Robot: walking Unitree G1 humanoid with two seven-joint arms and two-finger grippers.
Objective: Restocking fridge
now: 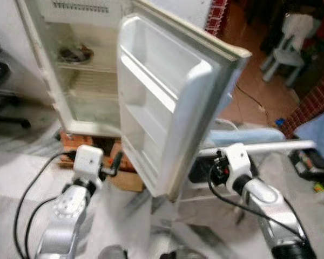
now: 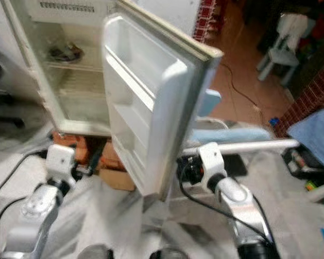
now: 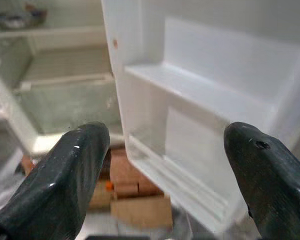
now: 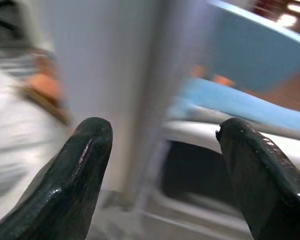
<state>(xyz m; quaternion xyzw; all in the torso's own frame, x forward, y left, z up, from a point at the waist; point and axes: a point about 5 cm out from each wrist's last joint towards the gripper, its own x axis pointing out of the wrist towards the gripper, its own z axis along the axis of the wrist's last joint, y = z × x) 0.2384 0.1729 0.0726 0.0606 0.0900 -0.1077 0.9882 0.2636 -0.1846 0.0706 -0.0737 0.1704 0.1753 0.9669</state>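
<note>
**Fridge stands open, both grippers spread and empty at its door**

The fridge (image 1: pixel 89 65) stands with its door (image 1: pixel 162 102) swung wide toward the robot, the moulded white shelves on the door's inner face bare. Inside the fridge, a dark dish (image 1: pixel 74 54) sits on the upper shelf; what it holds is too blurred to tell. The fridge rests on reddish bricks (image 1: pixel 75 141), with a brown cardboard piece (image 1: pixel 127 181) on the floor just under the door's lower corner.

The left gripper (image 3: pixel 165 165) is on the inner side of the door, near its lower edge, fingers (image 3: pixel 65 175) spread wide with nothing between them; through the gap its wrist camera sees the door shelves and the fridge's lower compartment. The right gripper (image 4: pixel 162 170) is on the outer side of the door, close to its free edge, also spread wide and empty; that view is blurred.

Beyond the door's outer side lie a light blue cloth (image 1: pixel 248 135) and a white plastic chair (image 1: pixel 289 46) farther off on the reddish floor. No label or writing can be read on the fridge.
</note>
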